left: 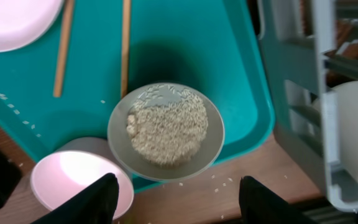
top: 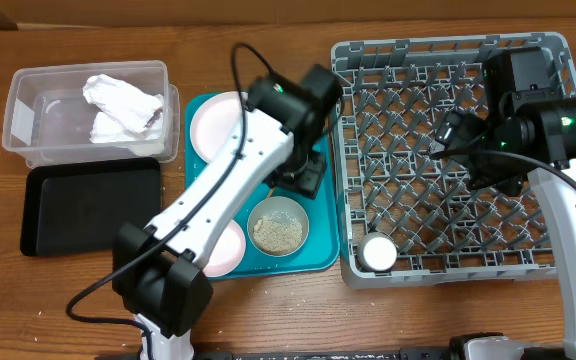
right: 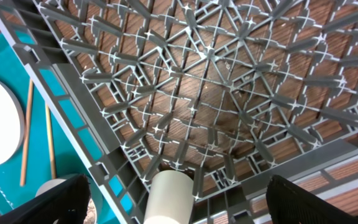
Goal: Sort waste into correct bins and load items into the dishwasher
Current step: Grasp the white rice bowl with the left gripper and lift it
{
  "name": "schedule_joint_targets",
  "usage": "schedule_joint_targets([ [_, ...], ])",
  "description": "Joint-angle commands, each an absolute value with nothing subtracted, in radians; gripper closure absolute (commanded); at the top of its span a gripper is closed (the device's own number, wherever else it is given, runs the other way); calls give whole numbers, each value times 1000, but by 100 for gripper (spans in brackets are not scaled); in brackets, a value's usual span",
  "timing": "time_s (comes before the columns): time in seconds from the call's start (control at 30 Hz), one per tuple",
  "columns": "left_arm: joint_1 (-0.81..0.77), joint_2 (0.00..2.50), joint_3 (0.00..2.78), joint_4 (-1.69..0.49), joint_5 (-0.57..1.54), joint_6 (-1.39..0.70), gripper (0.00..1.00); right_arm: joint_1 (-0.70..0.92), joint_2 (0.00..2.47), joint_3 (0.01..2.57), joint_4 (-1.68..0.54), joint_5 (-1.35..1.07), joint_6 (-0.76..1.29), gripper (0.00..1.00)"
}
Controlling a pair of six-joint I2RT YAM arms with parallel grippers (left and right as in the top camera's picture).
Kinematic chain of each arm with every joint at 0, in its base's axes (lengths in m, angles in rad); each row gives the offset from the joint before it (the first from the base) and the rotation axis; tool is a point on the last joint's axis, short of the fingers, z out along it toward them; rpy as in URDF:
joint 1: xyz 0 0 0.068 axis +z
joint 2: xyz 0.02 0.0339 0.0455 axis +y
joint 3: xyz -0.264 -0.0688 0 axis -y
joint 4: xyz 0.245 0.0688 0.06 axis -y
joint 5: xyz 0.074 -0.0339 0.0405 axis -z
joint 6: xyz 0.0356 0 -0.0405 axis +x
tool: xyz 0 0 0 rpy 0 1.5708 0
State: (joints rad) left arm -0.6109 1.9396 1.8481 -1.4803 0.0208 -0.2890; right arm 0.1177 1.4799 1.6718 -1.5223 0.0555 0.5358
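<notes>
**Overhead view.** My left gripper (top: 303,176) hangs over the teal tray (top: 268,268). It is just beside the bowl (top: 277,226), which sits in the tray corner nearest the dish rack (top: 418,50). My right gripper (top: 448,140) is off the teal tray, over the inside of the rack.

Count:
- One plate (top: 216,120), on the teal tray, at the far end of the side away from the rack.
- Two bowls.
- One cup (top: 378,252), in the rack corner closest to the teal tray.
- Two napkins (top: 123,95), both inside the clear tub (top: 18,110), which stands right next to the teal tray on the side away from the rack.
- One black tray (top: 88,210), beside that tub.

**Left wrist view.** My fingers (left: 86,199) are spread wide with nothing between them. The bowl, heaped with grains (left: 166,127), lies below the gap and is untouched. Two chopsticks (left: 125,46) lie on the teal tray floor beyond the bowl, side by side but apart. A few loose grains lie on the teal tray floor and on the table (left: 229,193) just off its edge. One plate shows at the tray's far corner. A second pink-white round dish is at the near edge, just beside the bowl, and I cannot tell whether the two touch.

**Right wrist view.** The right fingers are likewise wide apart and hold nothing. The cup stands upright in the rack below the gap. Outside the rack wall, one plate and both chopsticks show on the teal tray.
</notes>
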Motion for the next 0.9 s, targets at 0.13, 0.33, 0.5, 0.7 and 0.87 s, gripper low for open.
schedule_joint_targets([
  [0.13,-632,1946,1580,-1243,39,-297,37,116,1461,1697,-1533,59,463,8],
  [0.33,-636,1946,1498,-1134,128,-125,41,116,1460,1697,-1540,59,463,8],
  [0.5,-646,1946,1468,-1109,131,20,42,116,1461,1697,-1539,59,463,8],
  [0.7,-650,1947,1385,-1058,131,121,42,116,1461,1697,-1541,59,463,8],
  [0.87,-649,1947,1337,-1016,130,120,50,116,1461,1697,-1539,59,463,8],
])
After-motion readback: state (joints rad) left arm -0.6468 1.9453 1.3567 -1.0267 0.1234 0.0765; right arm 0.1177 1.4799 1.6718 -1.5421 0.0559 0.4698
